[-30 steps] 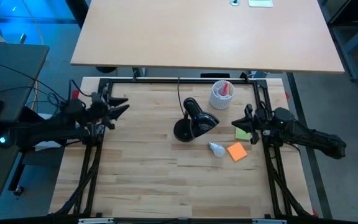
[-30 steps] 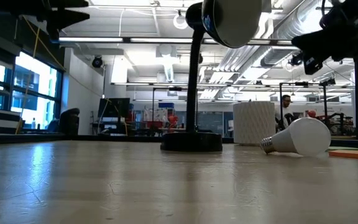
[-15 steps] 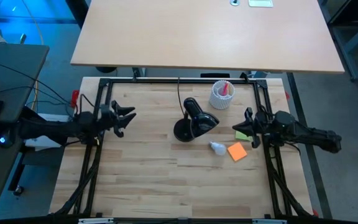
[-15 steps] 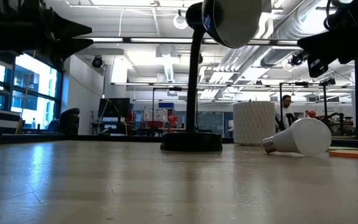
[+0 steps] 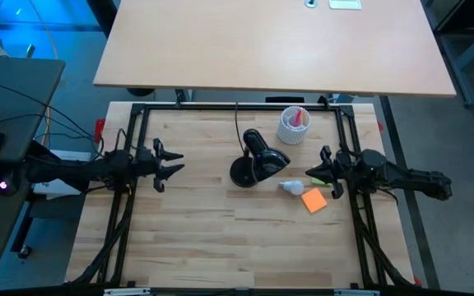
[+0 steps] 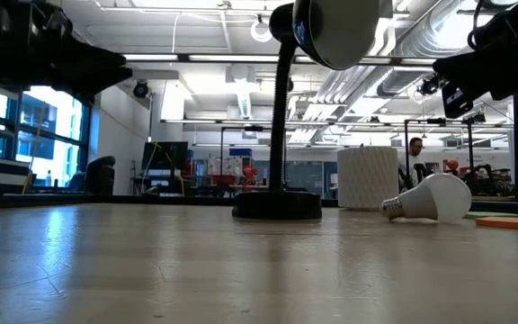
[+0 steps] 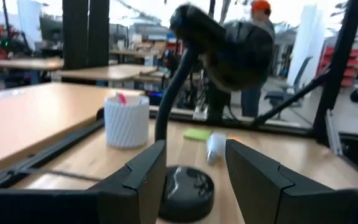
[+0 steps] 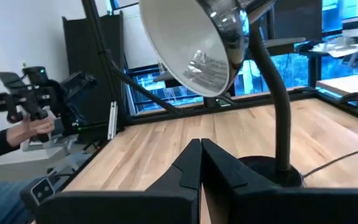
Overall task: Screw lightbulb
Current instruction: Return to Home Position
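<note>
One lightbulb (image 5: 290, 187) lies sideways, screw base toward the lamp (image 5: 260, 158).

lightbulb (image 5: 290, 187) rolled nearer lamp (image 5: 244, 173), left end effector (image 5: 173, 162) moved inward

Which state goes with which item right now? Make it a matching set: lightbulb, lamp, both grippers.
Things:
1. lightbulb
2. black lamp
3. left gripper
4. right gripper

States:
A. fingers open, empty, over the left side of the table
B. lying on its side next to the orange note
C. fingers shut, empty, near the bulb on the right side
D. standing upright at mid-table

Pairs: 1-B, 2-D, 3-A, 4-C
</note>
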You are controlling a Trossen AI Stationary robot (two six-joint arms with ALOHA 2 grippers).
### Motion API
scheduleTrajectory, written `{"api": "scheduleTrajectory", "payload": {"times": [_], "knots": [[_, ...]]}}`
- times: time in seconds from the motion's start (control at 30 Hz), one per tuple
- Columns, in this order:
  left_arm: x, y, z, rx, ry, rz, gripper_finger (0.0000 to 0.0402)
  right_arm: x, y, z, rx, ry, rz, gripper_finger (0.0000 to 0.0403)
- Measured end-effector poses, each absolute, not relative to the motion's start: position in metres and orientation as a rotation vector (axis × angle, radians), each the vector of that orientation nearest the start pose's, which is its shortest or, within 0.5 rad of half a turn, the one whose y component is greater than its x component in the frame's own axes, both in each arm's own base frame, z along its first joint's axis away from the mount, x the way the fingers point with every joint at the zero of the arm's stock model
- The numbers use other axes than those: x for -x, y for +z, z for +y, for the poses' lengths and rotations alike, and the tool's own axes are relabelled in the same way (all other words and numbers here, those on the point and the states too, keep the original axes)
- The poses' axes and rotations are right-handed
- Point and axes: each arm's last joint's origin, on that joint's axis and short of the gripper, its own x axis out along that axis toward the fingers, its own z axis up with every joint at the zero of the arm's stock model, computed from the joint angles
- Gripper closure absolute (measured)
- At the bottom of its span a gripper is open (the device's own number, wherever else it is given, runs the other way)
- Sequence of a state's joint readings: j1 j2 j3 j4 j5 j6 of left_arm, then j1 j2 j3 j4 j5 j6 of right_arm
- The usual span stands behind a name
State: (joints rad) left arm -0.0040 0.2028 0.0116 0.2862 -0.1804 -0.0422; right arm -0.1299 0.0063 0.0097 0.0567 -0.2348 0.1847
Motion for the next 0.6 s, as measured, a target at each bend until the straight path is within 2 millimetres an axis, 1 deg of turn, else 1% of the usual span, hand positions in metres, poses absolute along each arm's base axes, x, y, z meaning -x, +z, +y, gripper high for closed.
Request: {"api": "scheduleTrajectory", "payload": {"times": [0.3, 0.6], "knots": [[-0.109, 0.164, 0.005, 0.043, 0.198, 0.047, 0.0241, -0.097, 0.171, -0.006, -0.193, 0.089, -0.044, 0.0401], [-0.109, 0.163, 0.005, 0.041, 0.198, 0.062, 0.0241, -0.097, 0.171, -0.006, -0.193, 0.089, -0.043, 0.0401]]}}
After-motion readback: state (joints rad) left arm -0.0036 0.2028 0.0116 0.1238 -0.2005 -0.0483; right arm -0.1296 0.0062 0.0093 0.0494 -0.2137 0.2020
